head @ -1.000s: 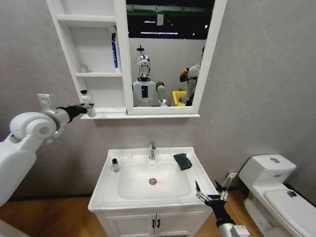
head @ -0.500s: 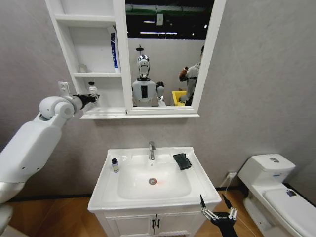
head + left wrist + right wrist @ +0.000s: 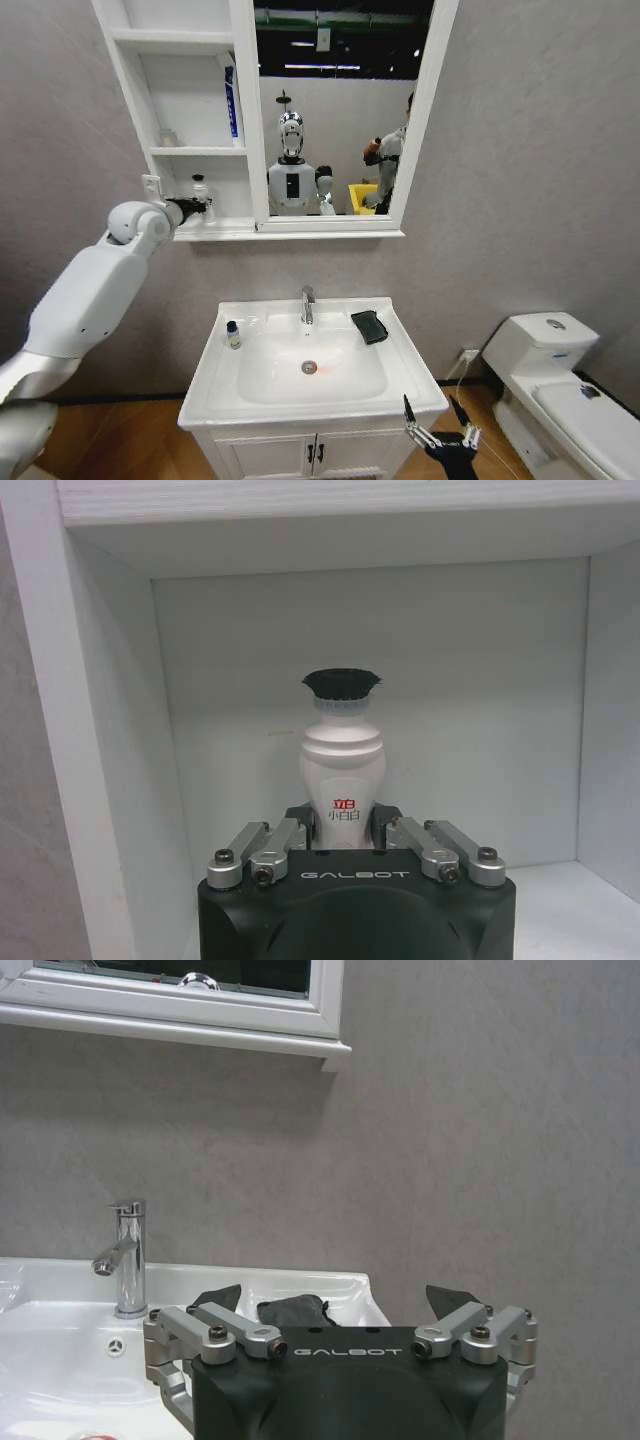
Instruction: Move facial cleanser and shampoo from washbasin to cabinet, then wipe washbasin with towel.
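Down low by the vanity: the right gripper (image 3: 437,437) hangs in front of the washbasin's front right corner, with its fingers spread wide apart and nothing between them.
Washbasin: the white washbasin (image 3: 215,385) sits on top of its vanity, with a small shiny faucet (image 3: 308,304) at the back of the bowl.
Towel: the dark towel (image 3: 369,326) lies on the back right part of the washbasin rim, just beside the faucet side of the bowl. From the right wrist view it shows as a dark lump (image 3: 293,1310) past the gripper.
Small bottle on the rim: a little bottle (image 3: 233,334) with a dark cap stands on the left rim of the washbasin, well apart from the towel.
Left gripper: the left gripper (image 3: 199,207) is up at the bottom shelf of the cabinet (image 3: 249,120). Its fingers are pinching a white bottle (image 3: 342,766).
White bottle: it has a black cap and stands upright inside the bottom shelf space, near the back wall. I cannot tell if it touches the shelf floor.
Higher shelf: a blue and white tube (image 3: 231,100) stands at the right side of the middle shelf.
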